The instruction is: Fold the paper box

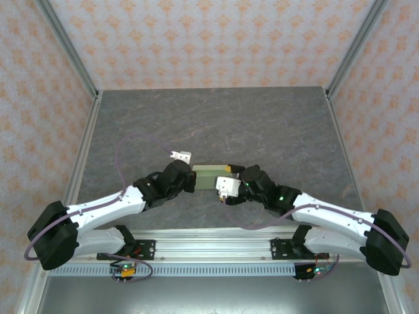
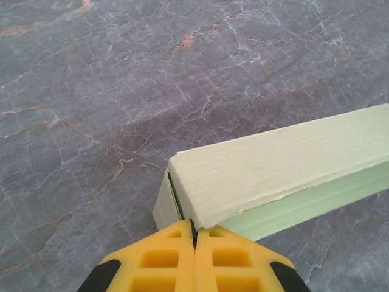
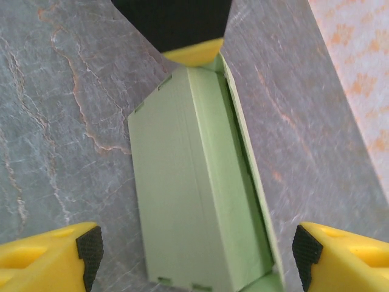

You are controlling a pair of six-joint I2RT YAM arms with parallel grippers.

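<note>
- The left arm (image 1: 98,208) stretches from the lower left of the top view up toward the centre, with its forearm low and slanted.
- The left tool (image 2: 194,238) sits at the bottom centre of its wrist view, its yellow fingers (image 2: 163,263) pressed together along a thin dark seam.
- The right arm (image 1: 330,216) mirrors it from the lower right.
- The right tool (image 3: 194,249) stands wide, with one black-padded finger in each bottom corner.
- In the top view, the two tools face each other near the centre.

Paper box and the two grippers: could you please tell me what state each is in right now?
paper box: folded into a long box, held off the table by the left gripper, one long seam gaping slightly.
left gripper: shut, fingertips together at one end of the box.
right gripper: open, fingers either side of the other end, not touching it.
</note>
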